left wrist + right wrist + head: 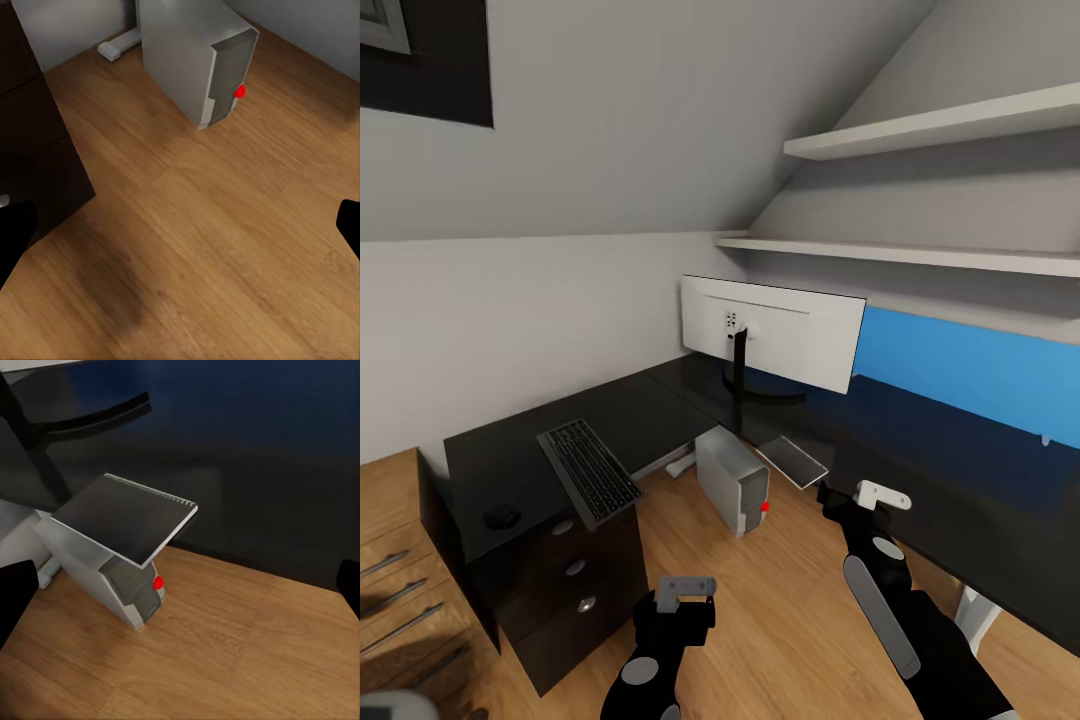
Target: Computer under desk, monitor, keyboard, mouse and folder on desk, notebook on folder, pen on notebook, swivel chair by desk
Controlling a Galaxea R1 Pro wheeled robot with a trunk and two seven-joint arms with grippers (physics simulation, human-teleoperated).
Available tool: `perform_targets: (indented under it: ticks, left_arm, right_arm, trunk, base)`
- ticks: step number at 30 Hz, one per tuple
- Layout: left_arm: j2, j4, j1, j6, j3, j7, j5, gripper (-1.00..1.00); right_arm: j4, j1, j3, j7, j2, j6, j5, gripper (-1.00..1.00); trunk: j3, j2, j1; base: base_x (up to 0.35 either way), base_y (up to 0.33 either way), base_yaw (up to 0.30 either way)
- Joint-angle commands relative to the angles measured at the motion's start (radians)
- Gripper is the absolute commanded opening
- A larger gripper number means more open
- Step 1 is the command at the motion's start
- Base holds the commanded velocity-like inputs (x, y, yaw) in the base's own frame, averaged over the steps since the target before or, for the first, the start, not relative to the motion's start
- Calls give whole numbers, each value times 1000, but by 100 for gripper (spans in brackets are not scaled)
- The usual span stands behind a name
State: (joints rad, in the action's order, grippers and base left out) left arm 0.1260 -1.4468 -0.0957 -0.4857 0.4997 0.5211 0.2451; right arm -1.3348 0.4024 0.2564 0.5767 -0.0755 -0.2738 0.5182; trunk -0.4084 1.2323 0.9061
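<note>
You're facing a black L-shaped desk (660, 410) set into the corner under a sloped ceiling. The monitor (772, 332) stands on it near the corner, white back toward you, on a thin black post with a curved foot. The keyboard (589, 472) is dark grey and lies angled on the left wing, its near end sticking out over the desk edge. The mouse (502, 517) is a small black lump near that wing's front edge, well apart from the keyboard. The notebook (792, 459) is grey and spiral-bound, and overhangs the inner desk edge just above the computer (733, 480). The computer is a grey tower with a red button on its front, standing on the wood floor (780, 610) in the knee space.

Your left gripper (685, 592) hangs over the floor beside the black drawers (565, 590), jaws spread wide, nothing between them. Your right gripper (865, 500) sits near the desk's inner edge, just beside the notebook, also wide open and empty.

Room: grey walls, a blue panel (970, 370) behind the right wing, two white shelves (920, 255) above it, and a wooden dresser (400, 570) at far left.
</note>
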Motion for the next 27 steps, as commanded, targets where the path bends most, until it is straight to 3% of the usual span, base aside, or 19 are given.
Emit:
perform_targets:
  ticks: [1, 9, 14, 19, 23, 27]
  left_arm:
    - [0, -1, -1, -2, 2, 10, 10, 100]
    - [1, -1, -1, -2, 2, 10, 11, 100]
    - [1, -1, -1, -2, 2, 10, 11, 100]
    - [1, -1, -1, -2, 1, 10, 11, 100]
    - [1, -1, -1, -2, 1, 11, 11, 100]
    - [1, -1, -1, -2, 0, 11, 11, 100]
  right_arm:
    - [-1, 1, 3, 8, -1, -4, 5, 100]
    - [3, 1, 2, 4, -2, 4, 16, 100]
    - [7, 1, -1, -1, -3, 29, 84, 100]
    - [27, 1, -2, -3, -5, 70, 193, 100]
    - [67, 1, -2, -4, -3, 103, 238, 100]
    - [87, 1, -1, -4, -2, 136, 254, 100]
  trunk:
    - [-1, 1, 0]
    - [-23, 50, 27]
    - [-39, 85, 46]
    - [-54, 120, 65]
    - [-67, 148, 81]
    - [-80, 176, 96]
  base:
    - [0, 0, 0]
    - [0, 0, 0]
    - [0, 0, 0]
    - [0, 0, 0]
    - [0, 0, 0]
    - [0, 0, 0]
